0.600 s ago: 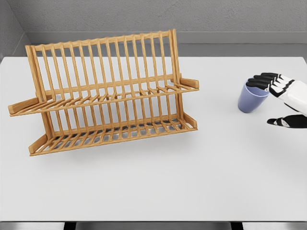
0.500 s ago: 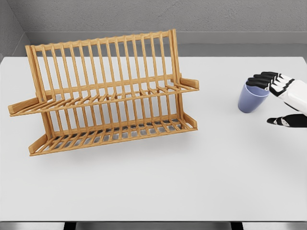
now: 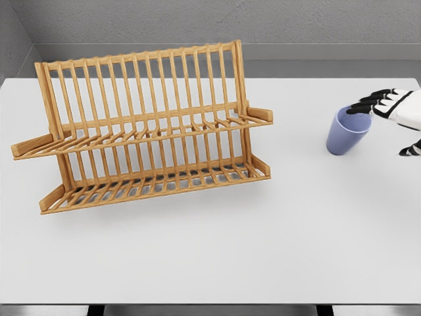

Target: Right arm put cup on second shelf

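Observation:
A lavender-blue cup (image 3: 346, 131) stands upright on the white table at the right, open end up. My right hand (image 3: 388, 125) sits just right of it at the picture's edge, fingers spread and open; the black fingertips (image 3: 360, 108) reach the cup's far rim, the thumb hangs apart lower right. Whether the fingertips touch the rim I cannot tell. The wooden two-tier dish rack (image 3: 145, 128) stands left of centre, its upper shelf (image 3: 158, 131) and lower shelf (image 3: 158, 184) both bare. No left arm shows.
The white table (image 3: 217, 250) spans the view, with its front edge at the bottom. A grey wall runs behind it. Between the rack's right end and the cup lies a gap of about a hand's width.
My right hand has drawn back to the right and slightly up; its fingertips still lie over the cup's mouth. The cup and rack stay where they were.

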`<act>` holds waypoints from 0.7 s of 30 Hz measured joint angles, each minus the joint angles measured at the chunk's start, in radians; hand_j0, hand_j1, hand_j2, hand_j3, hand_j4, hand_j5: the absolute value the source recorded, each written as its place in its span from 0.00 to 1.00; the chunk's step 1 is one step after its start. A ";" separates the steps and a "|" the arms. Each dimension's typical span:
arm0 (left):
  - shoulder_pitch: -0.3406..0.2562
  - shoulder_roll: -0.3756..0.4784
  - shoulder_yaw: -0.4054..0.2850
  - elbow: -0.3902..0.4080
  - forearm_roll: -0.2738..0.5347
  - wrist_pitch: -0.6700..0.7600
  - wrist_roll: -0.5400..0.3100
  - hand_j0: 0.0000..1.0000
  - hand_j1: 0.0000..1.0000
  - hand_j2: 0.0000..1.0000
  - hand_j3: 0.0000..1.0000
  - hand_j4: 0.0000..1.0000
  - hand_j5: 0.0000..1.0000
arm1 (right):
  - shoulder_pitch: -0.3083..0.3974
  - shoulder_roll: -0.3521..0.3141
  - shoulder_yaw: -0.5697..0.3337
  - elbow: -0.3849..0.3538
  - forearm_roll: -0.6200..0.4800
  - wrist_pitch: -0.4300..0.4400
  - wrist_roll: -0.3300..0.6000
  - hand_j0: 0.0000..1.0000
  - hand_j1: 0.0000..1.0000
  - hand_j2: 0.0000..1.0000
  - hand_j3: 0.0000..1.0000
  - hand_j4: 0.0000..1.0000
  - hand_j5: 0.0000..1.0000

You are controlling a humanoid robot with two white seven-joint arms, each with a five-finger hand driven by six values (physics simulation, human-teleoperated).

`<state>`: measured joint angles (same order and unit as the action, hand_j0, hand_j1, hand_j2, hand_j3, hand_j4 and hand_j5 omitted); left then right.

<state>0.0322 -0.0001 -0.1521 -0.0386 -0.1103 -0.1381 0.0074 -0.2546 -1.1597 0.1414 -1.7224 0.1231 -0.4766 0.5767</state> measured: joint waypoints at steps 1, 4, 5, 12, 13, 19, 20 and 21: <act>0.000 0.000 0.000 0.000 0.000 0.000 0.000 1.00 1.00 1.00 1.00 1.00 1.00 | -0.035 0.001 0.001 0.009 0.001 0.021 0.010 1.00 1.00 1.00 1.00 1.00 1.00; 0.000 0.000 0.000 0.000 0.000 0.000 0.000 1.00 1.00 1.00 1.00 1.00 1.00 | -0.190 0.016 0.031 0.040 0.004 0.097 0.026 1.00 1.00 1.00 1.00 1.00 1.00; -0.002 0.000 0.000 0.000 0.000 0.000 0.000 1.00 1.00 1.00 1.00 1.00 1.00 | -0.295 0.035 0.082 0.070 0.003 0.113 0.028 1.00 1.00 1.00 1.00 1.00 1.00; -0.002 0.000 0.000 0.000 0.000 0.000 0.000 1.00 1.00 1.00 1.00 1.00 1.00 | -0.416 0.153 0.337 0.210 0.008 0.146 0.034 1.00 1.00 1.00 1.00 1.00 1.00; 0.000 0.000 0.000 0.000 0.000 0.000 0.000 1.00 1.00 1.00 1.00 1.00 1.00 | -0.416 0.158 0.345 0.214 0.009 0.147 0.034 1.00 1.00 1.00 1.00 1.00 1.00; -0.002 0.000 0.000 -0.001 0.000 0.000 0.000 1.00 1.00 1.00 1.00 1.00 1.00 | -0.416 0.171 0.378 0.241 0.018 0.152 0.035 1.00 1.00 1.00 1.00 1.00 1.00; -0.002 0.000 0.000 -0.001 0.000 0.000 0.000 1.00 1.00 1.00 1.00 1.00 1.00 | -0.416 0.171 0.380 0.243 0.026 0.152 0.035 1.00 1.00 1.00 1.00 1.00 1.00; 0.000 0.000 0.000 0.000 0.000 0.000 0.000 1.00 1.00 1.00 1.00 1.00 1.00 | -0.416 0.170 0.380 0.245 0.032 0.151 0.035 1.00 1.00 1.00 1.00 1.00 1.00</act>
<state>0.0322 -0.0001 -0.1520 -0.0391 -0.1103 -0.1381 0.0072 -0.6703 -0.9901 0.5218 -1.4775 0.1548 -0.3253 0.6113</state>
